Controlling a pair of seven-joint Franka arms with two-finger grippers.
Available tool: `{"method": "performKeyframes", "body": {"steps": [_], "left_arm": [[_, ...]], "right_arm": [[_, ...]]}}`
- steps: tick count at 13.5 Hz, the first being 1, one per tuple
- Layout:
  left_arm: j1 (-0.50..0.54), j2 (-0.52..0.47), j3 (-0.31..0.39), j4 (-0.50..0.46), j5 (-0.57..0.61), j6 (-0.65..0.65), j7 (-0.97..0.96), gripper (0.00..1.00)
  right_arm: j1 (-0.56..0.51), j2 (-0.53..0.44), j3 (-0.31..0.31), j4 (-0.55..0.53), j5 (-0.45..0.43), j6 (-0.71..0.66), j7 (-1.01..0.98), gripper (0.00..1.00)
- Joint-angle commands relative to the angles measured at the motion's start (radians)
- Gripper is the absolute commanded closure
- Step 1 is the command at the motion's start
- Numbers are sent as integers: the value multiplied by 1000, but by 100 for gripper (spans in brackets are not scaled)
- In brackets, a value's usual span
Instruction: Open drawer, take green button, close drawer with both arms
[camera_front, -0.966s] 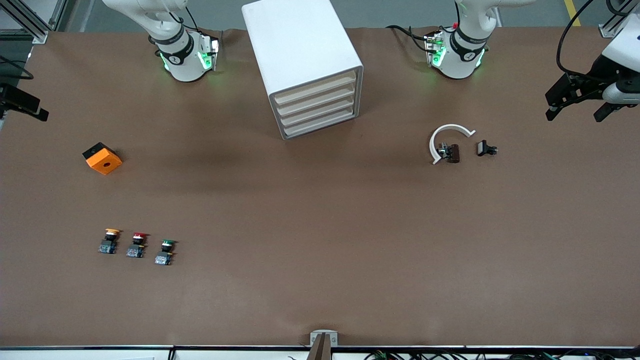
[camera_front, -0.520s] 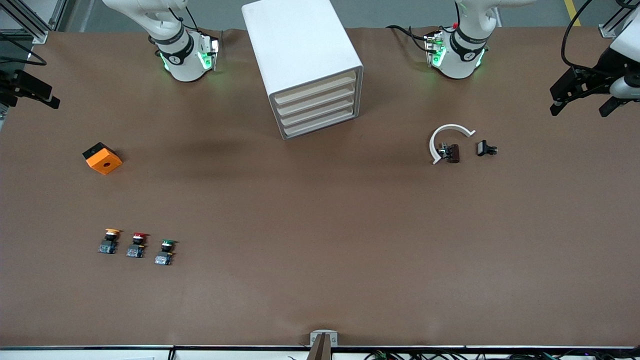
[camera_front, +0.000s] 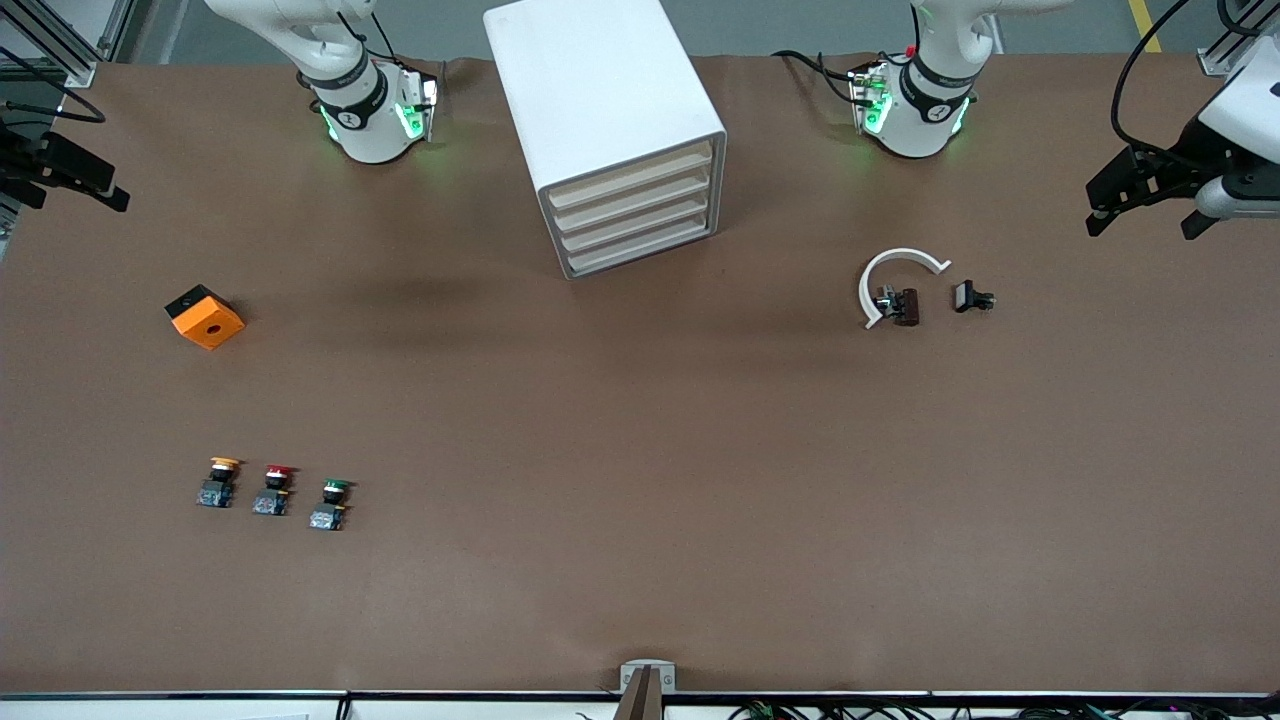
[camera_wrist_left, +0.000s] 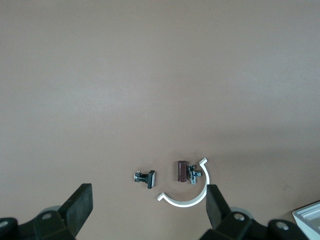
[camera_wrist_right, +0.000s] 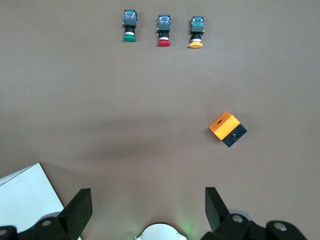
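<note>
My right gripper (camera_front: 75, 180), jaws spread, hangs over the table's right-arm edge; the button (camera_front: 331, 503) stands near the camera-side edge. The drawer (camera_front: 640, 252) remains closed: opening comes next, needing a reach inward. My left gripper (camera_front: 1150, 200), spread, hangs over the left-arm edge.

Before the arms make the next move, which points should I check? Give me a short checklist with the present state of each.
1. Drawer shut, flush with the three above: ok, not yet opened.
2. Left gripper open and empty, at the left arm's end of the table: ok.
3. Right gripper open and empty, at the right arm's end: ok.
4. Green button upright beside the red button: ok.
5. Contents of the drawer: cannot tell.
</note>
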Motion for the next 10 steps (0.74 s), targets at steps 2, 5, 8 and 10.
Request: {"method": "performKeyframes", "body": {"steps": [2,5,8,10], "left_arm": [[-4,37,5,63,5,-26,6,0],[-2,37,5,65,4,-46,7,0],[-4,37,5,65,4,-49,7,0],[-2,37,5,65,4,-49,9,0]], "right_arm": [[-26,-30,9,-31,3,14,-30,0],[-30,-30,10,-29,3,14,-30,0],[-61,-28,44,-24,3,17,-30,0],[-70,-28,58,-23,3,19,-30,0]]}}
